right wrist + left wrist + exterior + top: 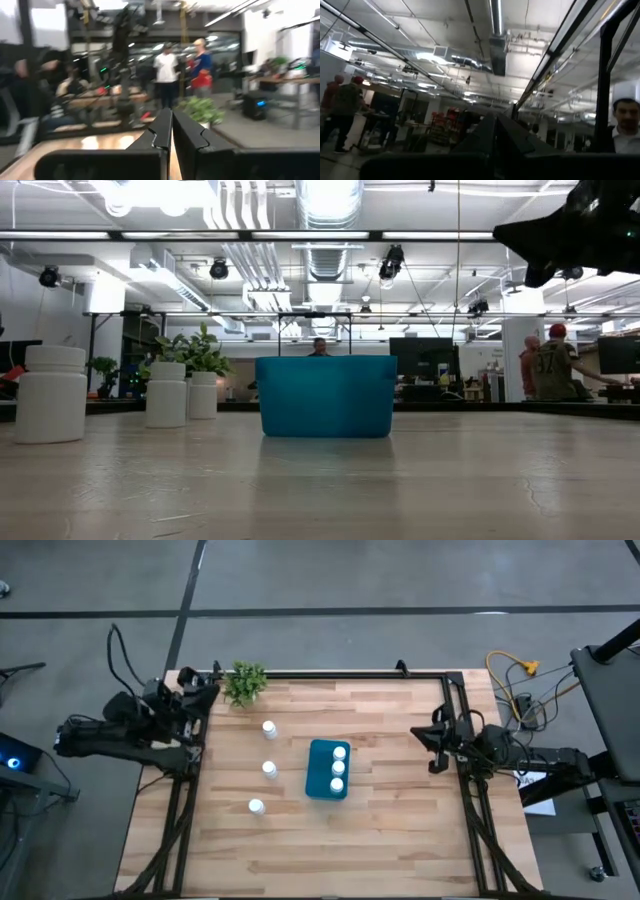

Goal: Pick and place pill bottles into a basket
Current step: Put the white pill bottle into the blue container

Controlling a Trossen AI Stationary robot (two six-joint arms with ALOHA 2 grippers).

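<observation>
- Left gripper [208, 690] is moving, folded back at the table's left edge, fingers pressed together, empty
- Right gripper [425, 735] moving near the right edge, fingers together, empty
- Basket [317, 785] mid-table holds three pill bottles [337, 768]; three more [268, 769] stand just left of it

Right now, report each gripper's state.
Left gripper: shut, holding nothing, moving at the table's left edge.
Right gripper: shut, holding nothing, moving near the right edge.

Teal basket [326, 396] is seen centred on the table [400, 490], with three white pill bottles [51, 394] lined up to its left, well apart from it. A dark arm [580, 230] is seen at upper right; people are visible in the room behind.
</observation>
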